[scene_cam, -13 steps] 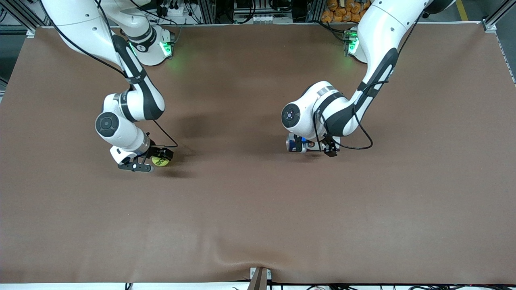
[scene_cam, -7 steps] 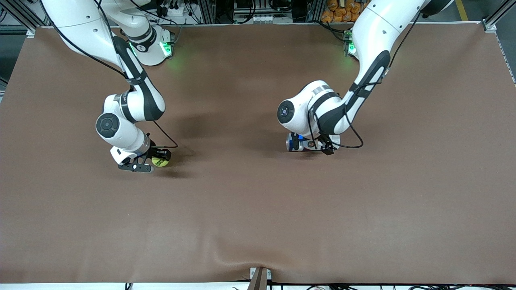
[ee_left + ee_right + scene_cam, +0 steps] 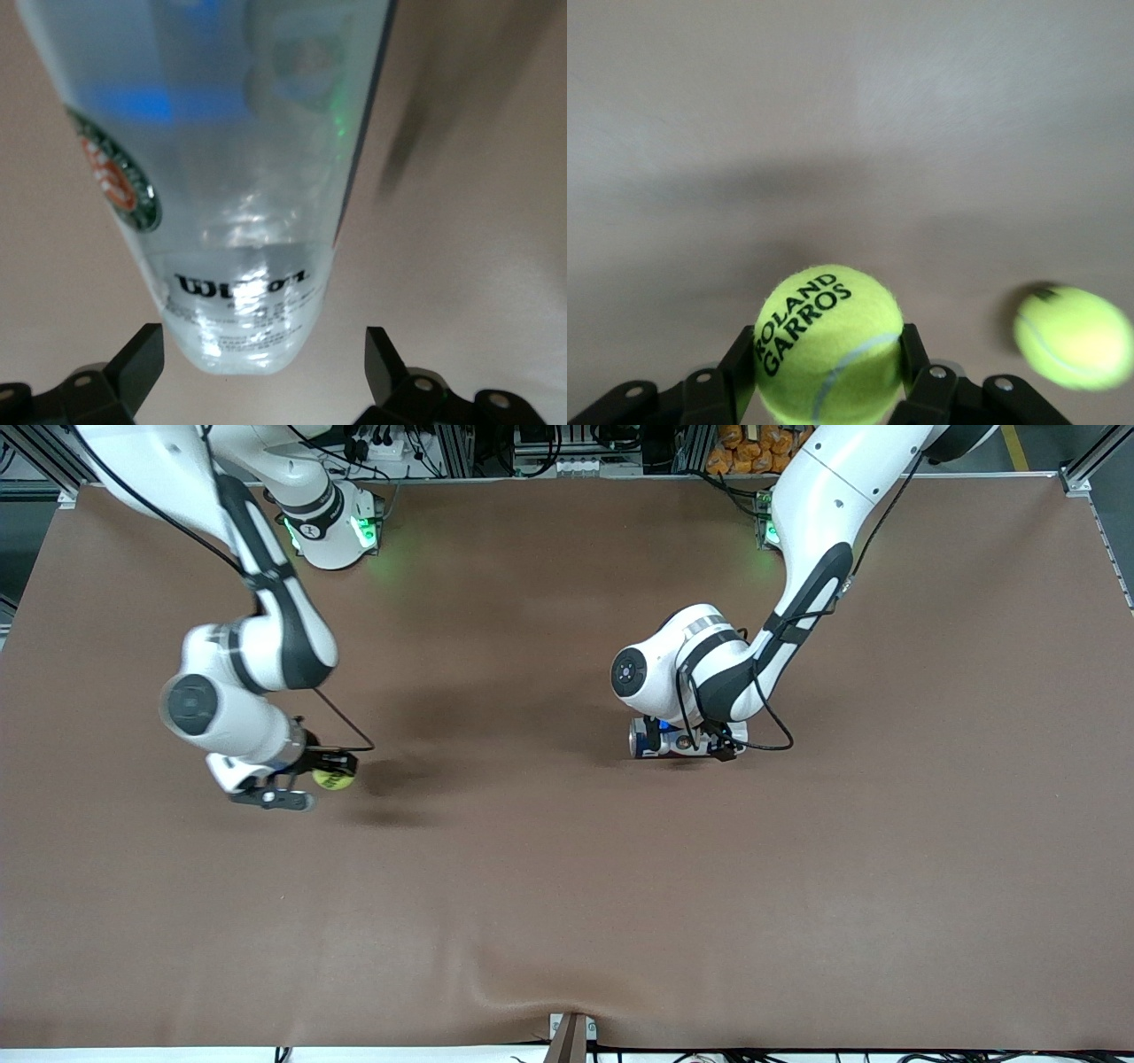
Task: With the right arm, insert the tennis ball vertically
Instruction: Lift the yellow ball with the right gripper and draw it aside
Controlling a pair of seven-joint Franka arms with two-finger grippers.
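Observation:
My right gripper is shut on a yellow-green tennis ball and holds it well above the brown table. In the right wrist view the ball, printed "ROLAND GARROS", sits between the fingers of that gripper. A clear plastic ball can with a blue band lies on its side near the table's middle. My left gripper hangs low over it. In the left wrist view the can lies lengthwise, and the left gripper is open, one finger to each side of the can's end.
A second tennis ball rests on the table close to the held one; it shows only in the right wrist view. The brown mat has a slight wrinkle at its near edge, where a small bracket sticks up.
The right gripper has shut on the tennis ball and lifted it, shifting toward the right arm's end of the table. The left arm has settled slightly closer over the can.

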